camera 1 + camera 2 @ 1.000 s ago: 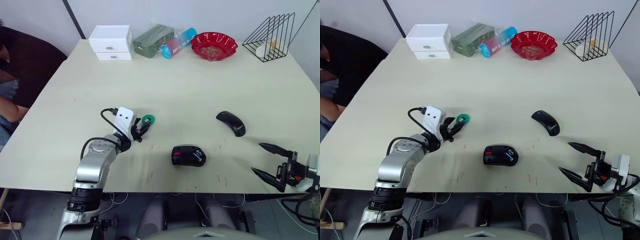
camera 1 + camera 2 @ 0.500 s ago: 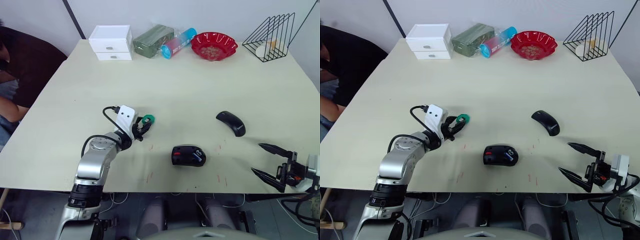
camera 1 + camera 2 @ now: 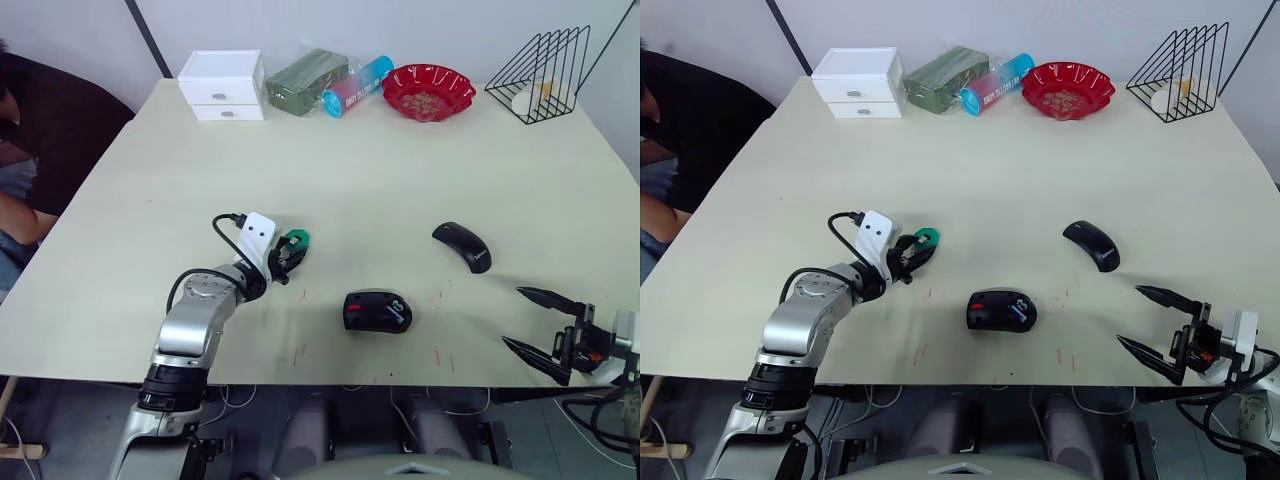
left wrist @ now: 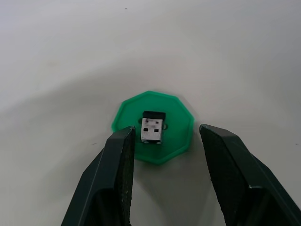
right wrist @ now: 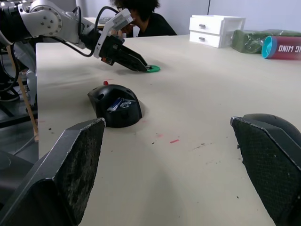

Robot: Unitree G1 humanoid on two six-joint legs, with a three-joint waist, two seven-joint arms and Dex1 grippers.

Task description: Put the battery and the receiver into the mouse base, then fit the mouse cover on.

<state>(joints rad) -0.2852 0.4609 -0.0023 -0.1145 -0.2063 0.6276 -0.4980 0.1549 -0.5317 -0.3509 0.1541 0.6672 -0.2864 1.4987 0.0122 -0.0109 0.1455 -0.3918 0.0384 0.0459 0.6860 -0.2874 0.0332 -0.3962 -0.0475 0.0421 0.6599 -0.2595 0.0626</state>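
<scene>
The receiver (image 4: pixel 152 128), a tiny silver and black nub, lies on a green octagonal disc (image 4: pixel 153 127). My left gripper (image 4: pixel 165 155) is open, one finger on each side of the disc (image 3: pixel 297 239), not touching the receiver. The mouse base (image 3: pixel 376 311) sits near the table's front middle, with the white and blue battery (image 5: pixel 120 103) lying in it. The mouse cover (image 3: pixel 462 245) lies to the right of it. My right gripper (image 3: pixel 536 320) hangs open at the table's front right edge, holding nothing.
Along the far edge stand a white drawer box (image 3: pixel 222 84), a green pack (image 3: pixel 305 80), a blue-capped bottle (image 3: pixel 356 85), a red bowl (image 3: pixel 428 91) and a black wire rack (image 3: pixel 540 66). A person (image 3: pixel 30 150) sits at the left side.
My left gripper has moved only slightly at the green disc, and its fingers now stand on either side of it. The right arm has not moved.
</scene>
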